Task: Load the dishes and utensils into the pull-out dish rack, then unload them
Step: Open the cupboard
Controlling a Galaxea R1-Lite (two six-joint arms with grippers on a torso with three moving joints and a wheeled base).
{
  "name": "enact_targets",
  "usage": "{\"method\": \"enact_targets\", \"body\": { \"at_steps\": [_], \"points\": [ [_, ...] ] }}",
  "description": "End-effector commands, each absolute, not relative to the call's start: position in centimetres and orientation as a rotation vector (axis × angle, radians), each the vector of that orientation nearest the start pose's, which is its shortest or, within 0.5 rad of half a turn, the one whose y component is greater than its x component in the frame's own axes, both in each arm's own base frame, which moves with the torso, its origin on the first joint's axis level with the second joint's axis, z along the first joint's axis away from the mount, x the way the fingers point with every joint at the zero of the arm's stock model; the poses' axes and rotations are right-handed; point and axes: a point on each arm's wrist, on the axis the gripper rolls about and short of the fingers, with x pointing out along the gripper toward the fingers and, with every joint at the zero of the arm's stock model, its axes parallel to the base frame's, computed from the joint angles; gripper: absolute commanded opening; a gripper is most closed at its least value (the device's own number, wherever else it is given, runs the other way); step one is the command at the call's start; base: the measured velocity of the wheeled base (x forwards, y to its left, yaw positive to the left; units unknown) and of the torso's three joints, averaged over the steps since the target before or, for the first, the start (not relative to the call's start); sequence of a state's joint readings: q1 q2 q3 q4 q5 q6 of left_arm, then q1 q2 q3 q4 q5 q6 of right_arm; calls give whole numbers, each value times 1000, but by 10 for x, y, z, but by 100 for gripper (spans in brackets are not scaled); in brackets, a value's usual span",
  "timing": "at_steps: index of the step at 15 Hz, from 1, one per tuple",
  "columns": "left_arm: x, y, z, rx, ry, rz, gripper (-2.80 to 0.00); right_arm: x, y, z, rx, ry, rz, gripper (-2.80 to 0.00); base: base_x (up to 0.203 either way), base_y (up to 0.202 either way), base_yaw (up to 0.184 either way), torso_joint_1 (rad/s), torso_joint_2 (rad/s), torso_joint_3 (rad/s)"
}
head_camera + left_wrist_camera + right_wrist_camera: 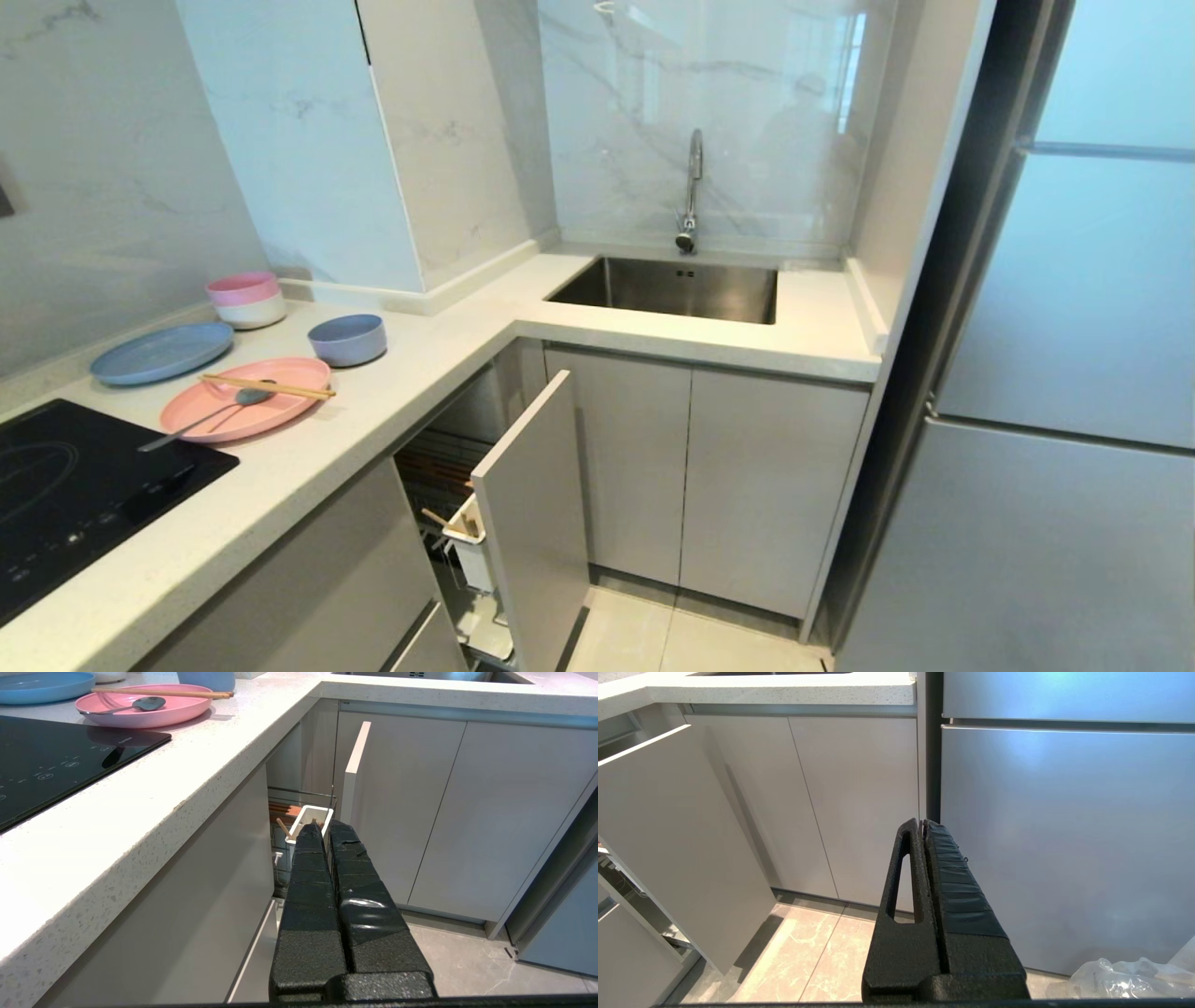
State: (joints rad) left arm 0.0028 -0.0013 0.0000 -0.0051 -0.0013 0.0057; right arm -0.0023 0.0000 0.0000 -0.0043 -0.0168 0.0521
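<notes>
- Counter (392,392) is the landmark: L-shaped, every dish sits on its left run, past the black cooktop (65,485).
- Pull-out rack (532,504) is slid out from under the counter, just below the corner; its tall front panel stands clear of the cabinet doors (709,476) under the sink (672,285).
- Rack contents: white cutlery holder (310,819) behind the panel with a wooden stick or two poking out, wood slotted insert (439,467) further in. No plates or bowls visible in the wire basket, so judging loading not started.
- Pink plate (245,397) on the counter near the cooktop edge, carrying both utensils.
- Blue-grey bowl (347,338) on the counter just behind the plate, empty as far as I can see.
- Chopsticks (266,385) lie across the plate rim, long axis roughly across the counter, toward its front edge; spoon (207,415) has its bowl on the plate, handle out over the rim toward the cooktop.
- Left gripper (327,833): fingers pressed together, empty, low below counter height, aimed at the rack; plate is up and to its left. Left arm is nearer, imo its job.
- Right gripper (920,828): fingers pressed together, empty, facing the fridge (1064,835), well away from the counter.
</notes>
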Motion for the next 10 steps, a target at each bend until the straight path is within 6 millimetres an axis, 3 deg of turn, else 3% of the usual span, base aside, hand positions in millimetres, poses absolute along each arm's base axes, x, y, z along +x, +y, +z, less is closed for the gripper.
{"method": "enact_targets", "body": {
  "at_steps": [1,10],
  "points": [
    [-23,0,76,6,-7,2,-280,-23,0,76,52,-4,-20,-280,0,0,0,0,0,0],
    [-23,0,77,7,-12,3,-280,-23,0,76,52,-4,-19,-280,0,0,0,0,0,0]
  ]
}}
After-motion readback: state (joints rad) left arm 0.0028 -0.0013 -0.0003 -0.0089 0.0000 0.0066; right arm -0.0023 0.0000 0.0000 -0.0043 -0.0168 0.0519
